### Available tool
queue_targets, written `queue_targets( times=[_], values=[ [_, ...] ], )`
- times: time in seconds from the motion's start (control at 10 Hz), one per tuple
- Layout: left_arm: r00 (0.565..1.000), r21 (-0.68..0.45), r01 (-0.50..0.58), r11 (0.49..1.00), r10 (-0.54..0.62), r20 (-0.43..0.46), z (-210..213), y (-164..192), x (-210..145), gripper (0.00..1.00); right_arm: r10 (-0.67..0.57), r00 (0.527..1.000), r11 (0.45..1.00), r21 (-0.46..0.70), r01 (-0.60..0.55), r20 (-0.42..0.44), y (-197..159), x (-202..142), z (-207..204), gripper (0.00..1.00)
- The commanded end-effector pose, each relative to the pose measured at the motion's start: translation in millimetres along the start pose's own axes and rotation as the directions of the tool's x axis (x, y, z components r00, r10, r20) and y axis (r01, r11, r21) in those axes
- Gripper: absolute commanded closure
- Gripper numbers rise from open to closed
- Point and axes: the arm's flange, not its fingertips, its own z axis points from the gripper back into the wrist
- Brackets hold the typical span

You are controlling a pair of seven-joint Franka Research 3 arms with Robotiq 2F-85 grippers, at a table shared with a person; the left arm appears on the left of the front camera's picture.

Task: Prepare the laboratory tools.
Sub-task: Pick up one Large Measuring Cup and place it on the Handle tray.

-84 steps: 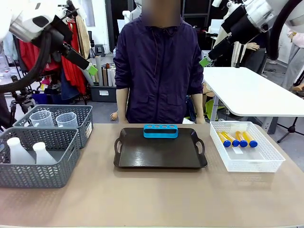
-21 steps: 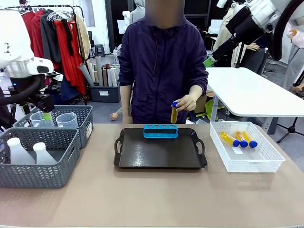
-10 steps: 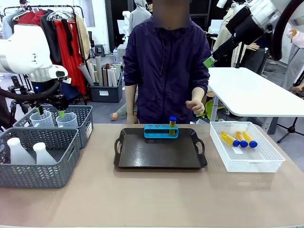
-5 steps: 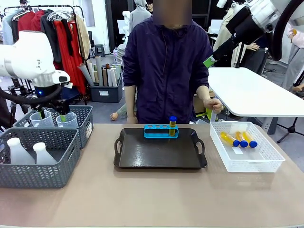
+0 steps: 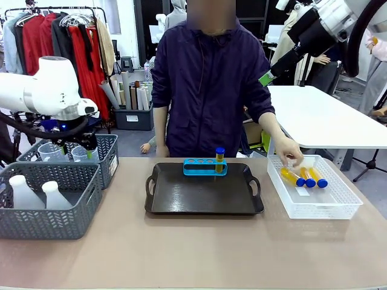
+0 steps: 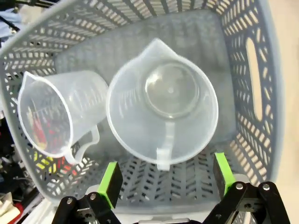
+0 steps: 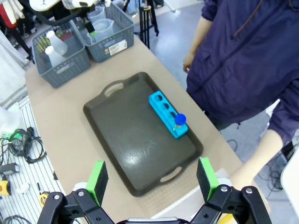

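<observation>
Clothes rack (image 5: 66, 36) of red and dark garments, white table (image 5: 314, 118), bin of rolls (image 5: 134, 115), grey floor (image 7: 173, 37)

Your front camera sits at the near side of the tan table (image 5: 193, 254) and looks across it at the person in the dark purple jacket (image 5: 205, 90). Your left wrist camera looks straight down, very close, into the far grey mesh basket (image 6: 261, 70) holding clear plastic jugs (image 6: 163, 112). Your right wrist camera hangs high up, far off, looking down on the dark brown tray (image 7: 135, 140). Front and right wrist cameras both see that tray and the grey baskets.
</observation>
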Motion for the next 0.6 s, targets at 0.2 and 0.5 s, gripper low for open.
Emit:
queue_targets(
  times=[0.2,0.5],
  values=[
    [0.997,0.02,-0.079,0.997,0.078,0.01,-24,1,5,0.0,0.001,1.0,1.0,0.001,-0.001,0.003,0,0,1,0.0],
    [0.997,0.004,-0.078,0.997,0.078,0.01,-31,-1,4,0.51,0.001,1.0,1.0,0.001,-0.001,0.003,0,0,1,0.0]
  ],
)
